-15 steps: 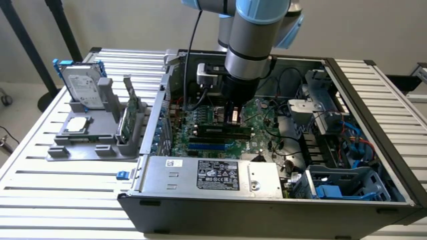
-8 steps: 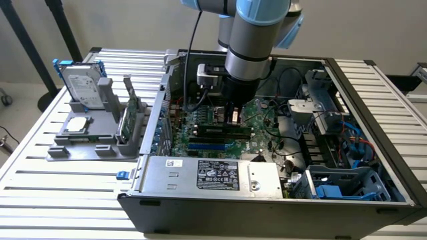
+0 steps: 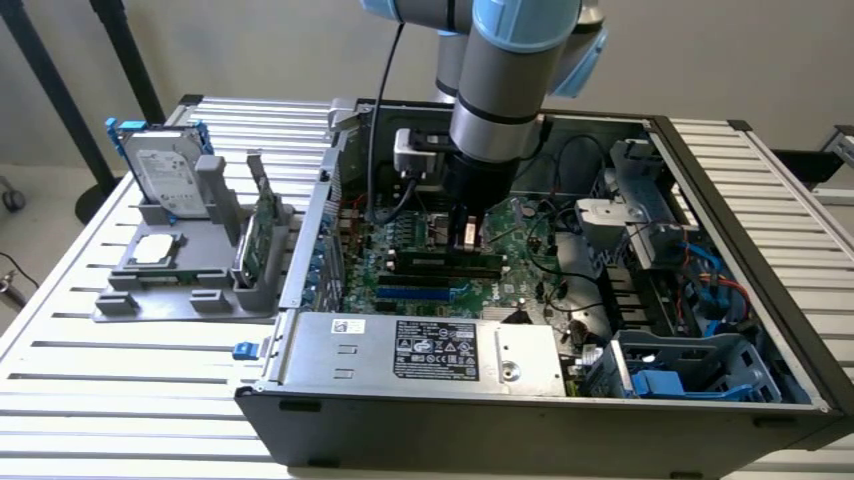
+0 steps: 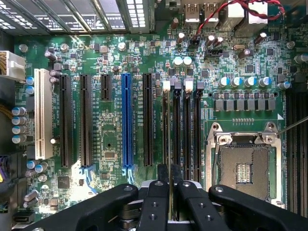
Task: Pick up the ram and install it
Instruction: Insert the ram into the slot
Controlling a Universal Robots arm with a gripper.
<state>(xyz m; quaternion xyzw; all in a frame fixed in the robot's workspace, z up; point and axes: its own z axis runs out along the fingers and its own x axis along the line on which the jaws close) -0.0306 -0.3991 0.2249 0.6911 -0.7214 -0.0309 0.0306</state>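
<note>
The arm (image 3: 501,70) is cut off by the exterior view's upper edge. Part of the motherboard (image 3: 441,250) is hidden behind the gripper (image 3: 467,235). In the wrist view, the ram (image 4: 166,130) is seen edge-on, so its chips cannot be made out, and its near end is covered by the fingers (image 4: 156,202). The CPU socket (image 4: 245,168) is partly covered by the gripper's black links.

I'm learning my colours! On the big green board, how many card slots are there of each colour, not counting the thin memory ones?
White slot: 1
Blue slot: 1
Black slots: 4, one of them short
Total: 6
</note>
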